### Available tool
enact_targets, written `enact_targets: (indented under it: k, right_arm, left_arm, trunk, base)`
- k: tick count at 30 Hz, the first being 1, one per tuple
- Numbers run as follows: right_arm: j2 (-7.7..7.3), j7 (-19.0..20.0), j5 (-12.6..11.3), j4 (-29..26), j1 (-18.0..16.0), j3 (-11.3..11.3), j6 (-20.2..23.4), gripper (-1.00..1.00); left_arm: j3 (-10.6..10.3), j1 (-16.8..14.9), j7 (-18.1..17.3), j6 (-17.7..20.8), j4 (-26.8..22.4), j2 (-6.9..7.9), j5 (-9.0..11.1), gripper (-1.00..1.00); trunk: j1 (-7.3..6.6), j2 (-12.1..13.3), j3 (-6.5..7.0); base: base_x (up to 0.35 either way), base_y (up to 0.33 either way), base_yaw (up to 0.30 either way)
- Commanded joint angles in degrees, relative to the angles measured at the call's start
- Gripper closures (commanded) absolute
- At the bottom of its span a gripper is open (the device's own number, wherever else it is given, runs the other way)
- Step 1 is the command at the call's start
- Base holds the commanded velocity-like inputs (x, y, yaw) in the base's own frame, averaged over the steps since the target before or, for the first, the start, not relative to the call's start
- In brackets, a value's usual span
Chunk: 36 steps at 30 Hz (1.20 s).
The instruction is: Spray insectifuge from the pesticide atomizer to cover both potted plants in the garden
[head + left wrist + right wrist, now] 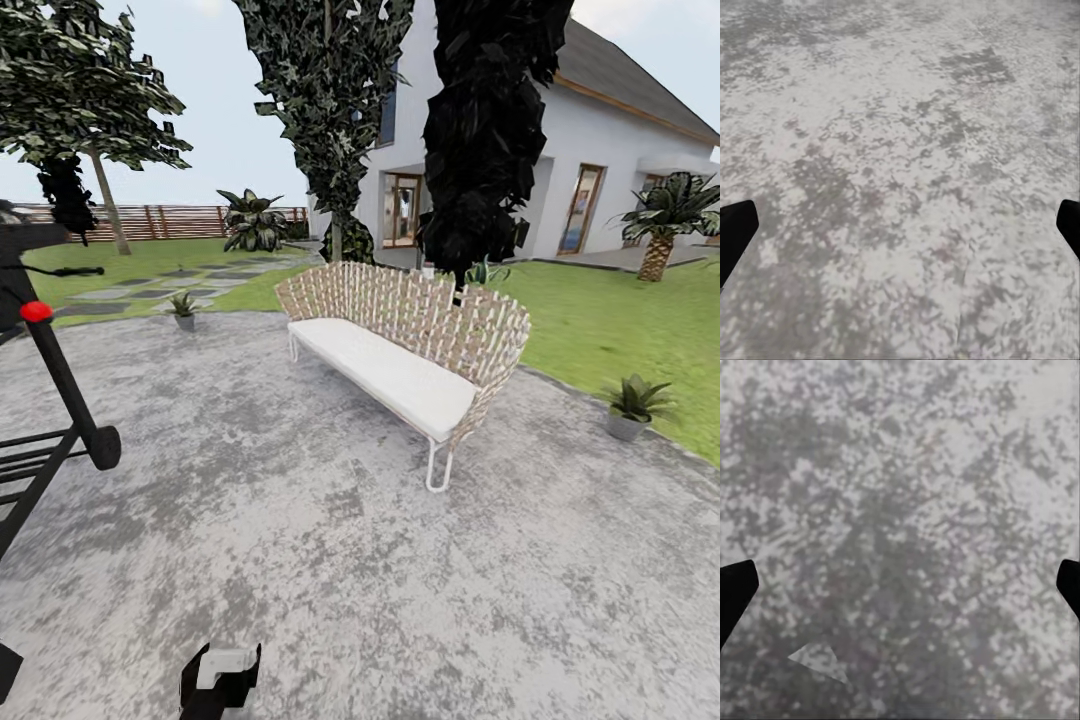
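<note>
Two potted plants stand at the rim of the grey paving (300,520) in the garden. One potted plant (183,308) is far off on the left by the stepping stones, the other (632,405) on the right beside the lawn. Each is a low green rosette in a small grey pot. In the left wrist view my left gripper (900,225) is open, its black fingertips (733,234) wide apart over bare paving. In the right wrist view my right gripper (900,585) is open over paving too, with nothing between its fingertips (733,589).
A wicker sofa (410,345) with a white cushion stands mid-paving. A black grill (50,400) with a red round part (36,311) juts in at the left. Behind are lawn (600,310), trees, a palm (665,220), a wooden fence (170,220) and a white house (600,150).
</note>
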Motion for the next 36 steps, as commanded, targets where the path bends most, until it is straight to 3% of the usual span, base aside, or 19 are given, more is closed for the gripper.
enact_targets:
  k: [1,9,27,36]
  right_arm:
    - [0.0,0.0,0.0,-0.02,-0.01,-0.01,-0.02,-1.0]
    - [0.06,-0.06,0.07,-0.02,-0.01,0.05,-0.02,-1.0]
    - [0.0,-0.07,-0.15,-0.02,-0.01,-0.13,-0.02,-1.0]
    - [-0.03,-0.05,0.04,0.26,-0.01,0.27,0.04,-1.0]
  left_arm:
    - [0.0,-0.03,0.0,-0.17,0.03,0.01,-0.01,-1.0]
    - [0.0,-0.03,0.0,-0.17,0.03,0.01,-0.01,-1.0]
    - [0.0,-0.03,0.0,-0.17,0.03,-0.02,0.08,-1.0]
    - [0.0,-0.03,0.0,-0.17,0.03,-0.03,0.08,-1.0]
  trunk:
    - [0.02,-0.02,-0.05]
    - [0.02,-0.02,-0.05]
    - [0.02,-0.02,-0.05]
    - [0.02,-0.02,-0.05]
  base:
    - [0.338,0.0,0.0]
    - [0.338,0.0,0.0]
    - [0.339,0.0,0.25]
    - [0.339,0.0,0.047]
